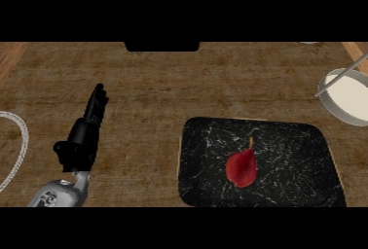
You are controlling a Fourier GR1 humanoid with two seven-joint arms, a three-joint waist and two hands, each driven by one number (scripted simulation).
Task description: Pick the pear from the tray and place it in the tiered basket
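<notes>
Left hand (87, 127) over wooden table (179, 82), fingers straight, pressed together, holding nothing; red pear (241, 167) lying centre of black marbled square tray (208, 146); white tiered basket (350, 99) far right

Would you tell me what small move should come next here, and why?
Probably bring the right hand, not in view, down over the red pear. It lies untouched on the black tray; the left hand rests open, well left of it.
</notes>
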